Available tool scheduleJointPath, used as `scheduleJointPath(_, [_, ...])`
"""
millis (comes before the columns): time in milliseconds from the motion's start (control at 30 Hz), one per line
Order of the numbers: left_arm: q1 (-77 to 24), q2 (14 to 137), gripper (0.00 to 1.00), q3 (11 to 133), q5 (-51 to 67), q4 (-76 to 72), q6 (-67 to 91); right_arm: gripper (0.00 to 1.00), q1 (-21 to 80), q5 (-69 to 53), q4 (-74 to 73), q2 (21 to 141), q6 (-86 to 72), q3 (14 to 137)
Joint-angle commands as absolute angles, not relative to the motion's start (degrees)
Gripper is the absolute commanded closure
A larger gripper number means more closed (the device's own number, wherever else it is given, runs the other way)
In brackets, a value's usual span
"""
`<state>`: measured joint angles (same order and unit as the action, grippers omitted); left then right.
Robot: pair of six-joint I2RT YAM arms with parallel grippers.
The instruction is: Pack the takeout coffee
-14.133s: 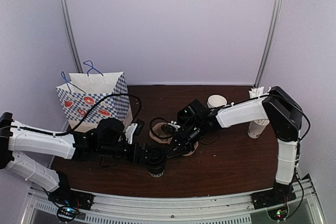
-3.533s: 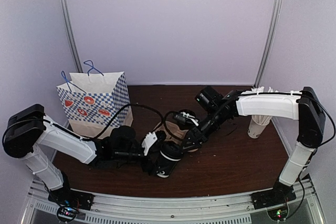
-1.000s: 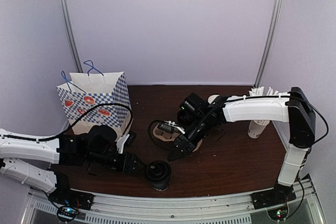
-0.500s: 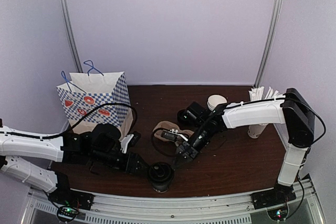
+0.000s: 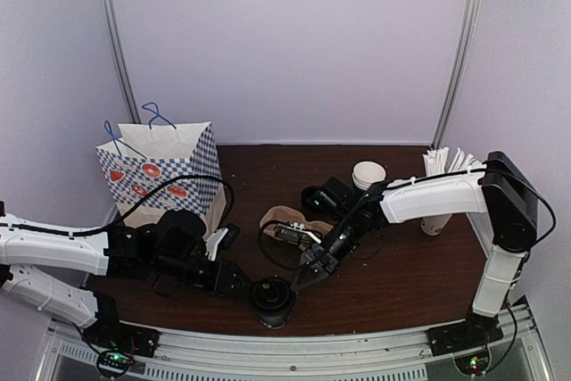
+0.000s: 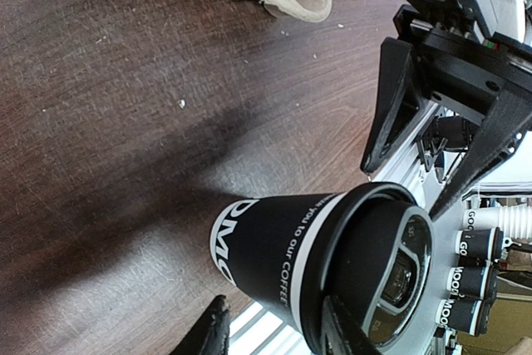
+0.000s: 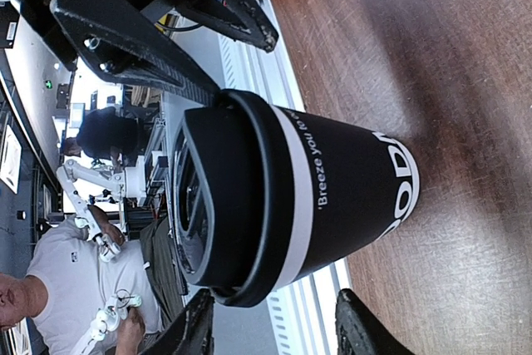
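The takeout coffee [image 5: 272, 296] is a black paper cup with a white band and a black lid. It stands upright near the table's front edge. My left gripper [image 5: 234, 283] is open just left of it, and my right gripper [image 5: 308, 276] is open just right of it. In the left wrist view the cup [image 6: 283, 247] sits just ahead of my open left gripper [image 6: 274, 334], with the right gripper [image 6: 432, 122] beyond it. In the right wrist view the cup [image 7: 341, 193] sits ahead of my open right gripper [image 7: 274, 326].
A blue-checked paper bag [image 5: 161, 176] stands open at the back left. A beige pulp cup carrier [image 5: 285, 219] lies mid-table. A stack of lidless cups [image 5: 368, 174] and a white cup of straws [image 5: 437, 211] stand at the back right. The metal front rail [image 5: 294, 345] is close in front of the cup.
My right gripper has moved toward the front edge from the pulp carrier to the cup's right side. The left gripper and the cup have also moved toward the front edge.
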<state>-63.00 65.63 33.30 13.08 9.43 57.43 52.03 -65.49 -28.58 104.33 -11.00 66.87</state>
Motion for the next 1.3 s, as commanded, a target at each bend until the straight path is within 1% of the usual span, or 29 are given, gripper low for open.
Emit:
scheduleJointPath(0, [-62.84, 66.51, 0.62, 34.04, 13.77, 9.74, 56.58, 0.49, 52.55, -68.06, -26.55, 104.01, -11.50, 65.82])
scheduleJointPath(133, [-62.84, 66.71, 0.62, 34.10, 13.96, 9.65, 56.50, 0.48, 52.93, -67.28, -25.93, 103.67, -11.71, 64.78])
scheduleJointPath(467, [-62.84, 66.78, 0.63, 33.29, 13.89, 9.65, 56.35, 0.60, 53.51, -67.04, -23.47, 107.13, -15.85, 64.72])
scheduleJointPath(567, [-62.79, 66.58, 0.65, 32.66, 13.74, 9.91, 56.77, 0.66, 53.37, -65.42, -24.55, 109.67, -17.13, 65.00])
scheduleJointPath(700, [-62.84, 66.19, 0.67, 31.09, 12.96, 10.56, 57.45, 0.76, 52.88, -63.79, -25.49, 113.95, -19.70, 65.24])
scheduleJointPath(800, [-62.84, 65.52, 0.68, 29.69, 12.45, 11.02, 57.85, 0.79, 52.26, -61.34, -27.56, 115.35, -19.43, 65.26])
scheduleJointPath(867, [-62.83, 65.31, 0.68, 28.61, 12.04, 11.32, 58.12, 0.81, 52.13, -56.57, -30.21, 115.69, -17.80, 65.15])
scheduleJointPath(933, [-62.82, 65.55, 0.68, 27.43, 11.81, 10.84, 58.51, 0.77, 51.96, -51.95, -32.35, 116.19, -16.95, 64.94])
scheduleJointPath(1000, [-62.84, 66.46, 0.69, 26.51, 11.91, 10.07, 58.73, 0.69, 52.01, -48.30, -34.03, 116.69, -16.57, 65.05])
scheduleJointPath(1100, [-62.84, 68.79, 0.69, 26.23, 12.76, 7.85, 58.38, 0.61, 52.24, -45.15, -35.32, 117.49, -17.06, 65.27])
scheduleJointPath(1167, [-62.84, 70.49, 0.69, 26.72, 13.23, 6.80, 57.75, 0.60, 52.44, -44.75, -35.32, 117.90, -17.43, 65.53])
scheduleJointPath(1267, [-62.83, 72.18, 0.69, 26.95, 13.20, 5.80, 57.01, 0.66, 53.01, -42.75, -35.32, 117.81, -16.68, 66.04])
